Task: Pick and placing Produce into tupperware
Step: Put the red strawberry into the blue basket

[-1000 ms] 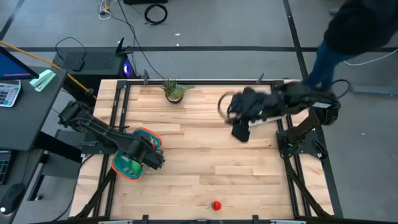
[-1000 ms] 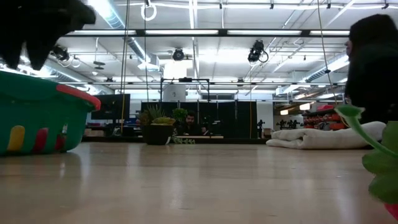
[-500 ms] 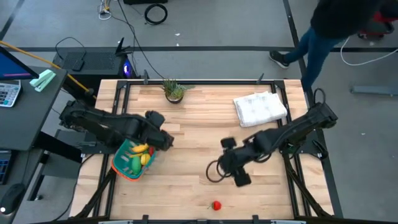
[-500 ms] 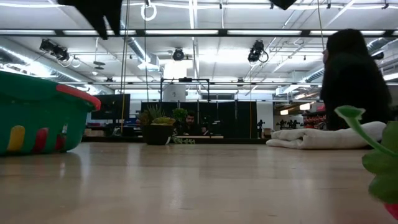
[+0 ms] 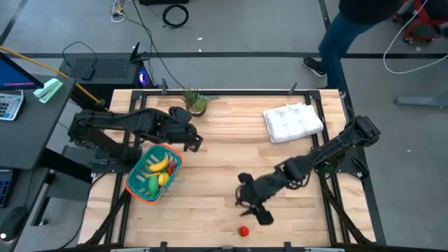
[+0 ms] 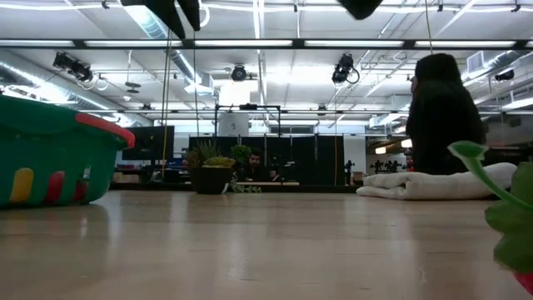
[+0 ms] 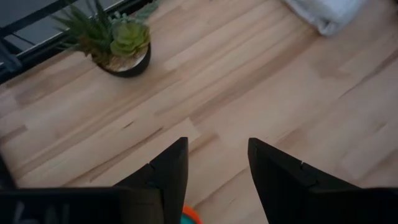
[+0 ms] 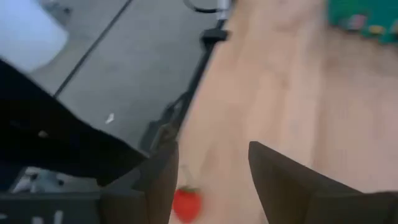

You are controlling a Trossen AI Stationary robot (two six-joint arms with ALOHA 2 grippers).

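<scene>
The teal basket (image 5: 138, 187) with an orange rim stands at the table's left. It holds a yellow banana (image 5: 158, 166), a green piece (image 5: 148, 183) and small red pieces. One small red piece (image 5: 243, 230) lies alone near the table's near edge and also shows in the right wrist view (image 8: 186, 202). My right gripper (image 5: 260, 213) hovers open just on the far side of that red piece (image 8: 211, 163). My left gripper (image 5: 194, 142) is open above bare wood, beyond the basket's far right side (image 7: 214, 163).
A spiky potted plant (image 5: 196, 102) stands by the far edge, and a folded white cloth (image 5: 292, 121) lies at the far right. Bare wood fills the table's middle. A person (image 5: 364, 21) walks on the floor beyond the far right corner.
My left gripper has risen out of the basket and moved toward the far edge and right, uncovering the produce inside. My right gripper has swept from over the white cloth across the table toward the near edge, down to the lone red piece. The person has walked along behind the table.
</scene>
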